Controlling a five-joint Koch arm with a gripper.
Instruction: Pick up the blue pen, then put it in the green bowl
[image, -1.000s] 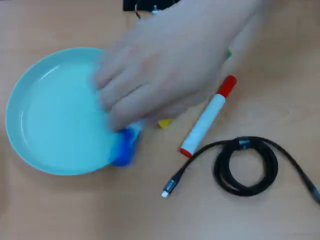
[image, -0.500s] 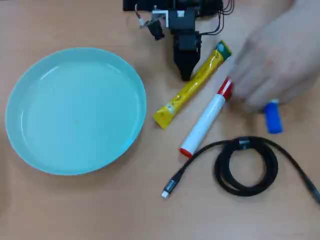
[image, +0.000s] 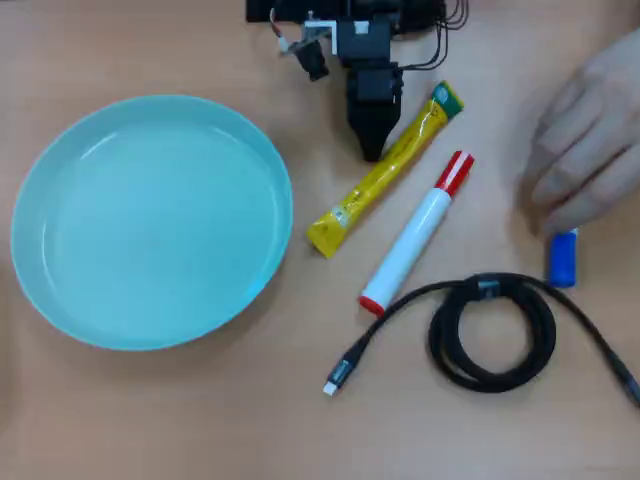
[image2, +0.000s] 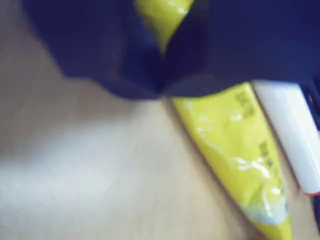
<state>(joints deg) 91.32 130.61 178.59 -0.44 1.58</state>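
The green bowl lies empty on the left of the overhead view. Of the blue pen only a blue end shows, at the far right, just under the fingers of a person's hand; the rest is hidden by that hand. My gripper is at the top centre, pointing down the picture, its jaws together and holding nothing. It is far from the pen. In the wrist view the dark jaws of the gripper meet just above a yellow sachet.
A yellow sachet lies slantwise right beside the gripper tip. A white marker with a red cap lies parallel to it, its barrel showing at the wrist view's right edge. A coiled black cable lies at the lower right.
The hand took the blue pen from the bowl's right rim across to the far right of the table. The arm, uncovered by the hand, has stayed still over the last half second.
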